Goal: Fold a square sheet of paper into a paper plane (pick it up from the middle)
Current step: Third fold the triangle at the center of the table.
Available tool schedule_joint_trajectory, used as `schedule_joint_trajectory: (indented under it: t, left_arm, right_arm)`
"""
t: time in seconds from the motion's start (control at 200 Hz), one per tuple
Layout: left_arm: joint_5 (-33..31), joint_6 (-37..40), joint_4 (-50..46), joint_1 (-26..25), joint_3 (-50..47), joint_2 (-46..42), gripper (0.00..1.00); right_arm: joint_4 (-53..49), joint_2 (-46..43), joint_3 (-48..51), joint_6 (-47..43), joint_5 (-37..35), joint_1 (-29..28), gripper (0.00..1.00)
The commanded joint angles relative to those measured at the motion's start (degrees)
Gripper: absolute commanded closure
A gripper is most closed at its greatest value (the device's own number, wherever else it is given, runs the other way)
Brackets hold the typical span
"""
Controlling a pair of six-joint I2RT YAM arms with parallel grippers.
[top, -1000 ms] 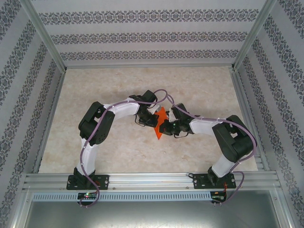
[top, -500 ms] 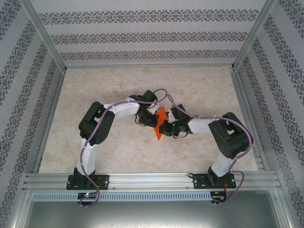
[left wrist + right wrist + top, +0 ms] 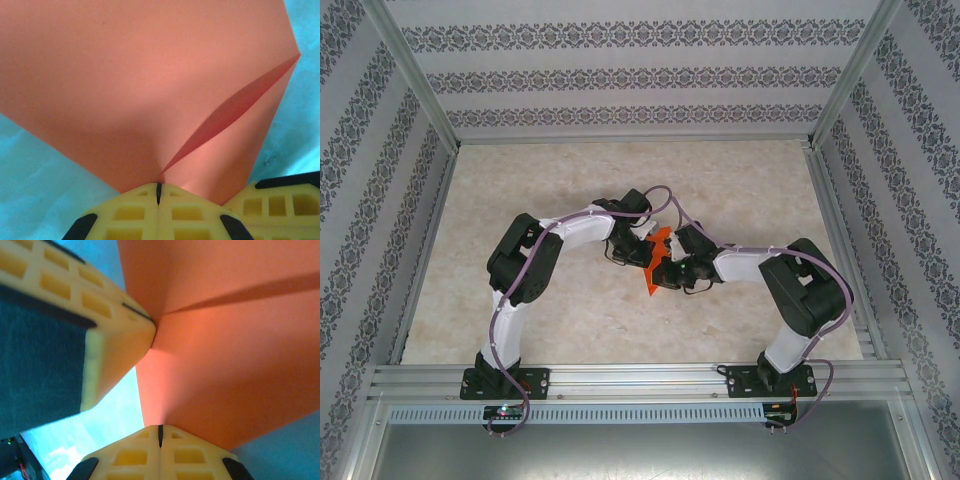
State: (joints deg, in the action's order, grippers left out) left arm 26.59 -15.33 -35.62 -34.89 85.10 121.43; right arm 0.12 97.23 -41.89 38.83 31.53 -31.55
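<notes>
The orange sheet of paper [image 3: 654, 262] lies folded between the two grippers at the table's middle. My left gripper [image 3: 642, 252] is shut on one edge of the sheet [image 3: 125, 90], whose fold opens as a slit toward the right corner. My right gripper [image 3: 666, 268] is shut on the paper's [image 3: 225, 365] lower edge. The left gripper's yellow fingers [image 3: 117, 340] pinch the paper just above and to the left in the right wrist view. The right gripper's fingers [image 3: 280, 200] show at the lower right of the left wrist view. The two grippers are nearly touching.
The beige marbled table [image 3: 540, 190] is walled by patterned panels and an aluminium frame [image 3: 630, 380] at the near edge. Both arms bend inward toward the centre, with purple cables looping over them.
The right gripper has barely moved, and the paper between the two grippers looks much as before. The left arm has hardly moved.
</notes>
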Motion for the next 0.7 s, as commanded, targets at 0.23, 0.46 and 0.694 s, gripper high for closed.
schedule_joint_trajectory:
  t: [0.23, 0.46, 0.694]
  left_arm:
    - [-10.52, 1.62, -4.11, 0.40, -3.21, 7.90, 0.96]
    - [-10.65, 1.76, -4.35, 0.44, -3.01, 7.78, 0.96]
    - [-10.50, 1.79, -3.93, 0.44, -3.36, 7.99, 0.96]
  right_arm:
    - [-6.13, -3.81, 1.50, -1.32, -1.60, -3.16, 1.00]
    - [-3.99, -1.88, 0.76, -0.11, -1.30, -4.12, 1.00]
    - [-3.77, -0.67, 0.79, -0.26, -1.22, -4.65, 1.00]
